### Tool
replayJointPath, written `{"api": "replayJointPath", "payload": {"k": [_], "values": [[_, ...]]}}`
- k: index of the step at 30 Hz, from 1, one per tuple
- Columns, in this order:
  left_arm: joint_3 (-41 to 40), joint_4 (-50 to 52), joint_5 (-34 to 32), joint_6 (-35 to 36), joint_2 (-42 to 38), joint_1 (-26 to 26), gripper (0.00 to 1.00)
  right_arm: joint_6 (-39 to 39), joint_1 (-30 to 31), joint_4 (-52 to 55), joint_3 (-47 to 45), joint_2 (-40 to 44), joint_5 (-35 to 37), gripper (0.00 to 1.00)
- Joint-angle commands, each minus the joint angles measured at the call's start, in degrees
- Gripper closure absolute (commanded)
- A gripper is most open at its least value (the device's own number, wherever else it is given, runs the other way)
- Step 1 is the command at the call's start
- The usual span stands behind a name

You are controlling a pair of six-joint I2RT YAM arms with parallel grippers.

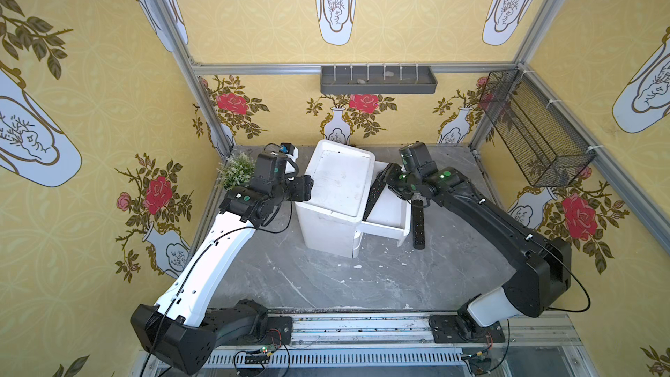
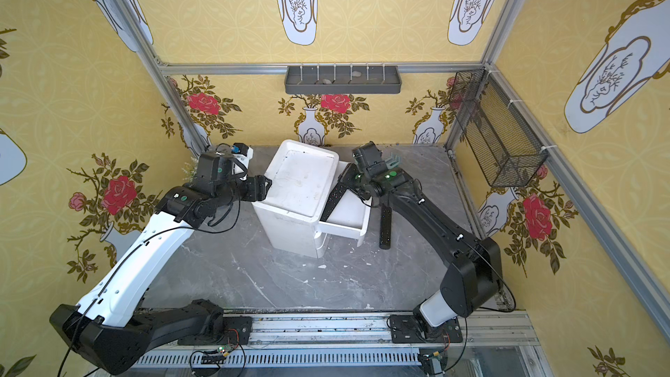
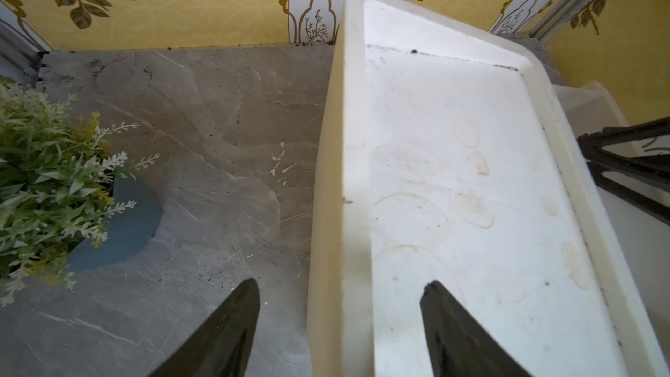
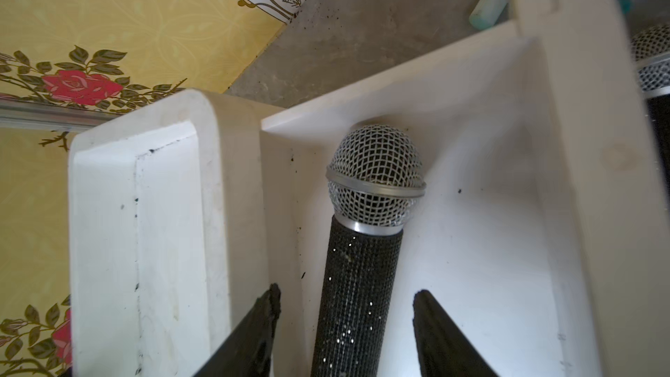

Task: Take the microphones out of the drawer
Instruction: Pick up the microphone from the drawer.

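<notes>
Top views, cabinet: the white cabinet (image 1: 337, 183) stands askew in the middle of the desk (image 1: 326, 284). There is wide free desk in front of it and little room behind.
Top views, drawer: the upper drawer (image 1: 389, 212) stands open toward the right arm's side.
Top views, microphone: the black microphone (image 1: 374, 195) lies inside the drawer, along the cabinet's edge. Both top views show it (image 2: 334, 199).
Top views, obstacles: a second microphone (image 1: 417, 223) lies on the desk just beside the drawer's front, and a plant (image 1: 236, 169) stands in the corner behind the left arm.
Top views, hands: the left hand (image 1: 306, 188) is at the cabinet's upper edge. The right hand (image 1: 388, 183) is over the drawer, its fingertips hidden.
Left wrist view, left hand: it (image 3: 340, 288) is released. One finger (image 3: 239, 313) is over the desk and the other over the cabinet top — the rim is between them, untouched.
Left wrist view, around: the plant (image 3: 47, 183) is near, with open desk between.
Right wrist view, right hand: it (image 4: 346, 293) is released — its fingers (image 4: 435, 328) stand on both sides of the microphone (image 4: 373, 175) handle, apart from it.
Right wrist view, edges: the cabinet wall (image 4: 145, 212) is close beside one finger, and the drawer's front wall (image 4: 565, 175) is farther from the other.
</notes>
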State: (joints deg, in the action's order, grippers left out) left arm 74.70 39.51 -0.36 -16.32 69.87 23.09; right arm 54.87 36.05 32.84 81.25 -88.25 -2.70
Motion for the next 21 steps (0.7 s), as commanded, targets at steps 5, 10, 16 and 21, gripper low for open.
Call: {"api": "replayJointPath", "payload": {"k": [5,10,16,21], "values": [[0.3,0.3,1.3,1.7,2.1,-0.6,0.35,2.6,2.0,1.4,3.7,-4.2,3.3,0.39],[-0.1,-0.2,2.5,1.9,2.4,-0.7,0.50,4.1,2.0,1.0,3.4,-4.8,4.1,0.38],[-0.8,-0.8,3.7,1.4,3.0,-0.6,0.55,4.5,2.0,2.7,4.3,-6.5,5.2,0.38],[-1.3,-1.2,4.5,0.9,3.1,-0.7,0.61,5.0,2.1,3.0,4.1,-7.3,4.8,0.39]]}}
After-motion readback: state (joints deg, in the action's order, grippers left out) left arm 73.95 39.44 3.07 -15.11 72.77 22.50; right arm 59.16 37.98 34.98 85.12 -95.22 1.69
